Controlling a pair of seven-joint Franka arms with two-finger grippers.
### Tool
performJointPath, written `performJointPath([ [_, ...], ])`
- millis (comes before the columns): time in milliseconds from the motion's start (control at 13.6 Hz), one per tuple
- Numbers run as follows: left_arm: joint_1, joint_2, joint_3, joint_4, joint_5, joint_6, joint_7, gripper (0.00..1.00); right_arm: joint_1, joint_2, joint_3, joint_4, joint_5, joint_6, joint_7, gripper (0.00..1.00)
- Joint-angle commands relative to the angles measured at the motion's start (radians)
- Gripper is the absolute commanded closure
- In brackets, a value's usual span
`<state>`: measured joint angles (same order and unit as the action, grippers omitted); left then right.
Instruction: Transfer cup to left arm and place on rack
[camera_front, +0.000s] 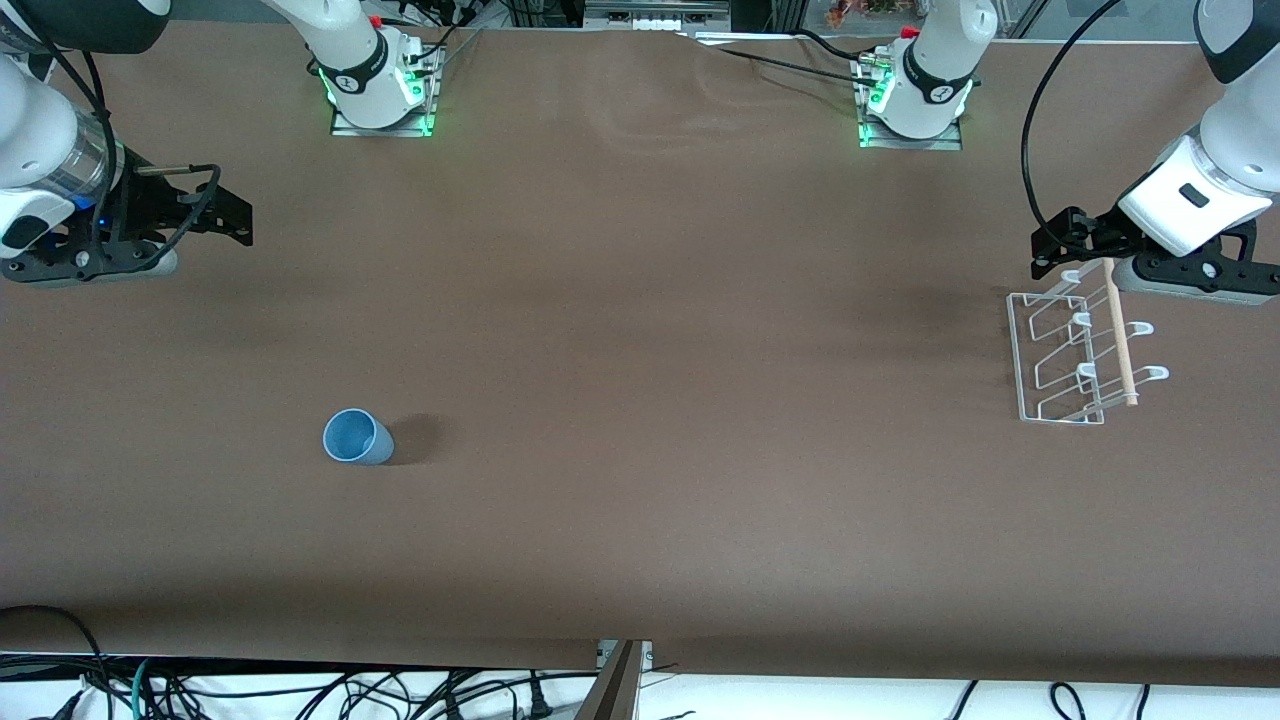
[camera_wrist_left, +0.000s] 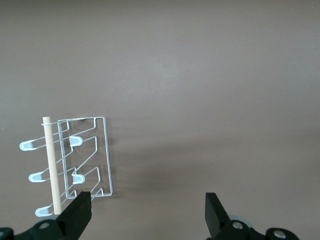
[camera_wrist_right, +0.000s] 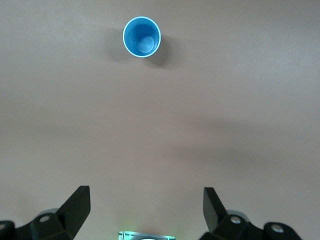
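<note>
Fingers spread wide on both arms, nothing held in either, and that's where things stand. Over at the right arm's end of the counter (camera_front: 640, 560), the right gripper (camera_front: 215, 205) hangs in the air with bare brown surface under it. The cup (camera_front: 357, 437) stands upright on the counter, mouth up, nearer to the front camera than that gripper and well apart from it. The right wrist view looks straight down into the cup (camera_wrist_right: 142, 37), with its own fingers (camera_wrist_right: 77, 202) parted and empty.

At the left arm's end, the left gripper (camera_front: 1062, 245) hovers over the edge of the rack (camera_front: 1075, 350) that lies farther from the front camera, its fingers (camera_wrist_left: 82, 210) open in the left wrist view with the rack (camera_wrist_left: 85, 155) and its wooden dowel (camera_wrist_left: 51, 165) just beside one of them. That arm appears to be waiting.

The step in hand looks like the reach for the cup, so the job falls to the right arm. Judging from the smooth taper, a grip low or at mid-height on the wall should hold best; pinching near the rim could let it slip or tip. Squaring the open fingers on either side of the cup before closing would help, and leaving the upper wall free gives the left gripper room to take it at the handover.
</note>
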<state>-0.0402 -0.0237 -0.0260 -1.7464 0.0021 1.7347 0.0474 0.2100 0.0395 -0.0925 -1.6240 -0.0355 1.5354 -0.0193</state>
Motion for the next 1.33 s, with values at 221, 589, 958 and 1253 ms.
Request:
performJointPath([
  [221, -0.004, -0.001, 0.001, 0.01, -0.01, 0.002, -0.009, 0.0, -0.012, 0.013, -0.006, 0.067, 0.006, -0.023, -0.016, 0.0],
  [589, -0.004, -0.001, 0.0, 0.011, -0.01, 0.003, -0.009, 0.0, -0.021, 0.045, -0.016, 0.076, 0.032, -0.04, -0.007, 0.0],
  [958, -0.004, 0.008, 0.0, 0.025, -0.01, 0.002, -0.009, 0.0, -0.03, 0.054, -0.033, 0.076, 0.049, -0.043, -0.002, 0.0],
  [1253, -0.004, 0.01, 0.0, 0.028, -0.01, 0.002, -0.009, 0.0, -0.035, 0.054, -0.035, 0.076, 0.051, -0.046, -0.01, 0.0],
])
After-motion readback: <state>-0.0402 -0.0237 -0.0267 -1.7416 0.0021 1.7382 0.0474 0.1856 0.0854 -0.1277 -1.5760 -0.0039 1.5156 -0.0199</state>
